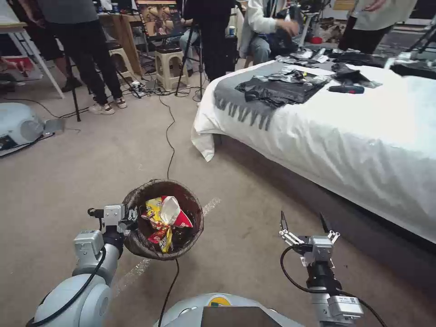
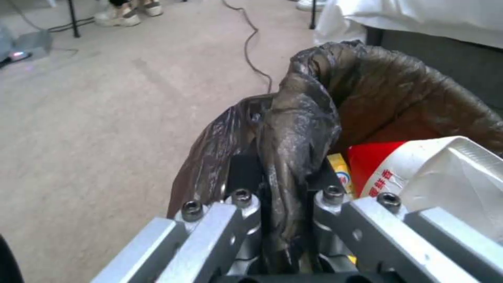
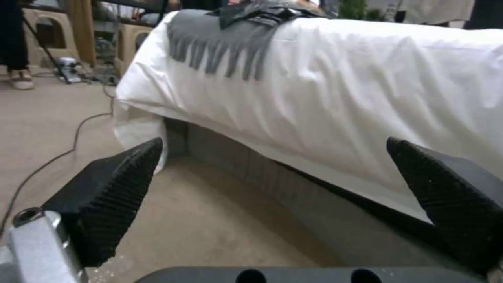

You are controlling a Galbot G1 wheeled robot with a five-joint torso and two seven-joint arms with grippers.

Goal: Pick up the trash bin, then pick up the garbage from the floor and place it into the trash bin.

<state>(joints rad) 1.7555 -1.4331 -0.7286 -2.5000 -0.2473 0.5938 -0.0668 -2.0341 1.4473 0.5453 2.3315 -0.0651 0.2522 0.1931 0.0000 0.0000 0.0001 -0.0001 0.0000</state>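
The trash bin [image 1: 162, 220], a small round bucket lined with a crinkled dark brown plastic bag folded over its rim, hangs above the beige carpet [image 1: 91, 172], held at its near-left rim by the left gripper [image 1: 129, 217]. In the left wrist view that gripper's [image 2: 285, 204] jaws are closed tight on a bunched fold of the bag at the rim. So the first step looks done. Inside the bin lies garbage: a yellow and red snack wrapper [image 1: 160, 218] and a red-and-white carton [image 2: 419, 169], so some litter is already in. No loose litter shows on the carpet around the bin, so what remains cannot be judged from here.

The right gripper [image 1: 303, 222] hovers to the right of the bin, well apart from it, jaws spread wide and holding nothing.

To the right of the bin and beyond stands a white-sheeted bed [image 1: 345, 136], whose grey base is the nearest hard edge. A black cable [image 1: 169, 136] runs across the carpet toward the bin. Left of the bin the carpet is open.
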